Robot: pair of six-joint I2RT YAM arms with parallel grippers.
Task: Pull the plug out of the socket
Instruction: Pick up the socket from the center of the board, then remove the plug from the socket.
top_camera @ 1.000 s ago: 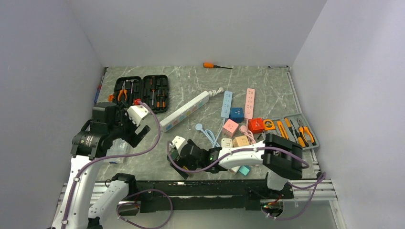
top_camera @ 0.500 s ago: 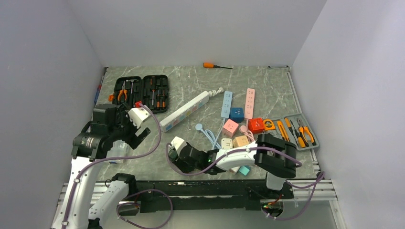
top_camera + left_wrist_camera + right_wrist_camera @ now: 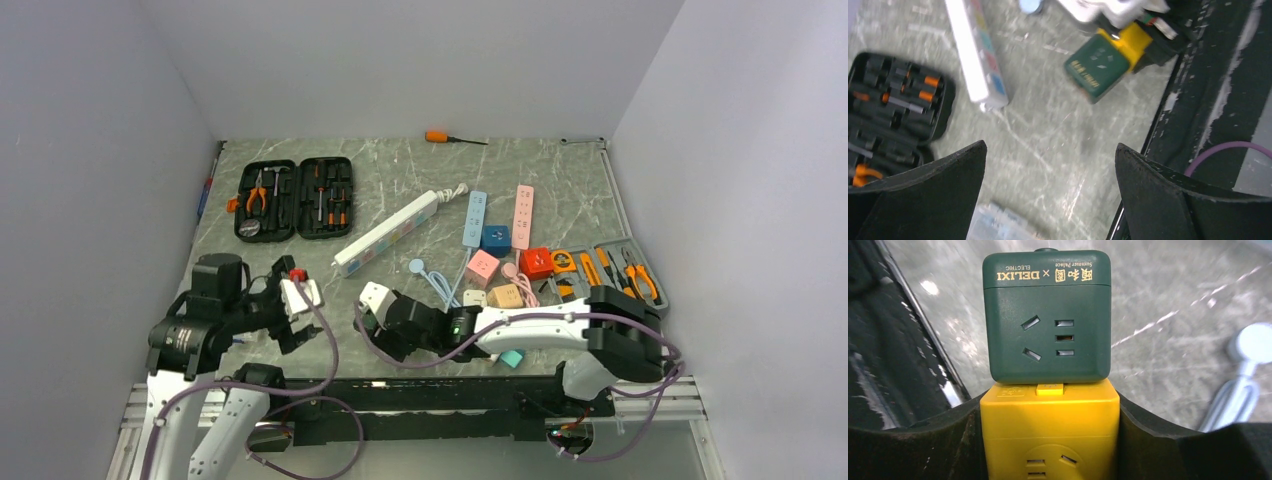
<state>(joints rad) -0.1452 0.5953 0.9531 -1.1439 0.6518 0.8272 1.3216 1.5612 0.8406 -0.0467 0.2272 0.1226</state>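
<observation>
Soft, even light from above fills the overhead view: the pale walls are bright, the grey table (image 3: pixel 400 180) carries only faint shadows, and everything is sharp. The left wrist view is smeared by motion, with the white power strip (image 3: pixel 975 55) at 11 o'clock streaked. In the right wrist view the green socket cube (image 3: pixel 1047 315) and the yellow cube (image 3: pixel 1048 430) at 6 o'clock are crisp, the surface behind them is blurred, and glare shows at 10 o'clock.

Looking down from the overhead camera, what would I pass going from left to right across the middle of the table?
Black tool case → long white power strip → blue power strip → pink power strip → grey tray of orange-handled tools.
</observation>
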